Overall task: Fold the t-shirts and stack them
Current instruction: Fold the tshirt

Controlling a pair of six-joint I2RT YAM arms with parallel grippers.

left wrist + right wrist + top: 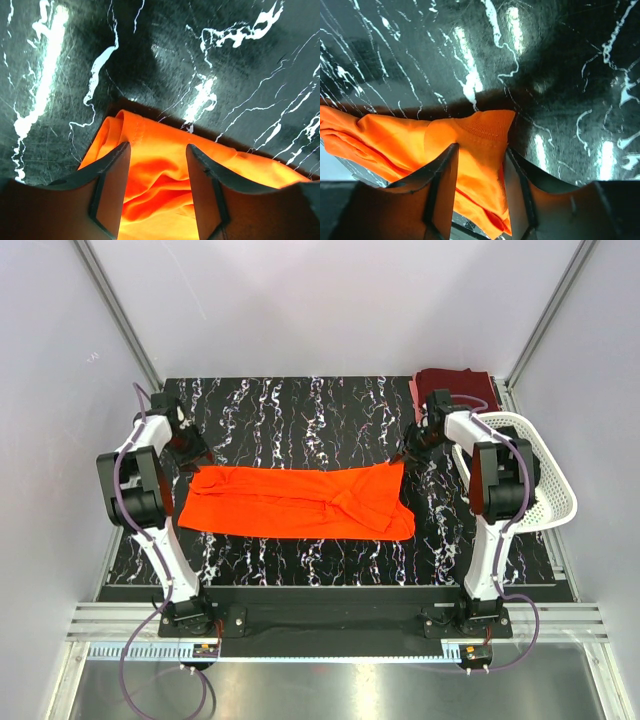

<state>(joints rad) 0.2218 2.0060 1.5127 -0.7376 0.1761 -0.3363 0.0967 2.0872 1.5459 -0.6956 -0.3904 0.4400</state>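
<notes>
My left end effector [157, 146] and right end effector [480, 148] are sitting open over the orange shirt's [300, 502] ends (nine and three o'clock); a shallow bite is risking slippage.

Shirt [300, 502] mid table [300, 410]; 2nd shirt [452, 380] far-right corner, behind basket [556, 490] at rt edge.

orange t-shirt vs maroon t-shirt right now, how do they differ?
The orange t-shirt lies stretched long across the middle; the maroon t-shirt sits as a compact pile at the far right corner. Orange's ends sit between left gripper and right gripper jaws; maroon has neither. Both plain cloth.
</notes>
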